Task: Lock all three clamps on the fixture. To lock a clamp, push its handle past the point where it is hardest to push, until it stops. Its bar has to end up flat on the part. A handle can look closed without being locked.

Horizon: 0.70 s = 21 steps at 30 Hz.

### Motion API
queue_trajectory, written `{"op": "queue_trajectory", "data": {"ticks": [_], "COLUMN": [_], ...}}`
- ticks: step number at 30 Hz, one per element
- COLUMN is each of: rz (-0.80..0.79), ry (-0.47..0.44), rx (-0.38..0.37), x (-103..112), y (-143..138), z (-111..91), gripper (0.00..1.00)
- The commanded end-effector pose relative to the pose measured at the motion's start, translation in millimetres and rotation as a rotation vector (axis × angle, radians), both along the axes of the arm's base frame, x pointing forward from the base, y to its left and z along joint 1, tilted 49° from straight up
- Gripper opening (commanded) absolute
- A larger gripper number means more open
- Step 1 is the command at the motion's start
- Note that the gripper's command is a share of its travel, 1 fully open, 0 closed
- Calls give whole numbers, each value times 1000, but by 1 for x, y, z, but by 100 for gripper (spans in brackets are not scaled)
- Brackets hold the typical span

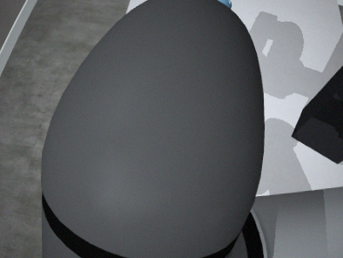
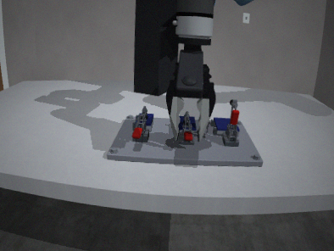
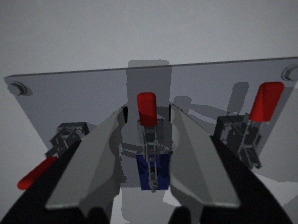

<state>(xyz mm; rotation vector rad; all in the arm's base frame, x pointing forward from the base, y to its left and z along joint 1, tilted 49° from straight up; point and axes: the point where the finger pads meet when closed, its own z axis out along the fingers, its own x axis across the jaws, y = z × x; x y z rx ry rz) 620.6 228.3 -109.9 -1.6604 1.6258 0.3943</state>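
Observation:
The grey fixture plate (image 2: 148,154) (image 3: 75,95) lies on the white table and carries three clamps with red handles. My gripper (image 2: 189,136) (image 3: 148,106) is open, and its fingers straddle the middle clamp without squeezing it. The middle clamp's handle (image 2: 187,136) (image 3: 147,109) lies low, pointing to the plate's front edge, with its bar over a blue part (image 3: 152,172). The left clamp's handle (image 2: 136,133) (image 3: 265,101) also lies low. The right clamp's handle (image 2: 234,116) (image 3: 36,172) stands upright.
A dark column (image 2: 153,47) stands behind the fixture on the table (image 2: 64,140). In the top view the arm's grey body (image 1: 157,131) fills most of the view and hides the fixture.

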Motion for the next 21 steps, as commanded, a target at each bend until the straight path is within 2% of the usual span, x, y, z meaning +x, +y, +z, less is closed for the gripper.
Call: {"op": "queue_trajectory", "data": {"ticks": [1, 2, 21], "rz": [1, -1, -1], "ry": [-1, -1, -1], "rx": [-1, 0, 0], "x": [1, 0, 0], "y": [1, 0, 0], "z": [0, 0, 0], "gripper": [28, 0, 0]}}
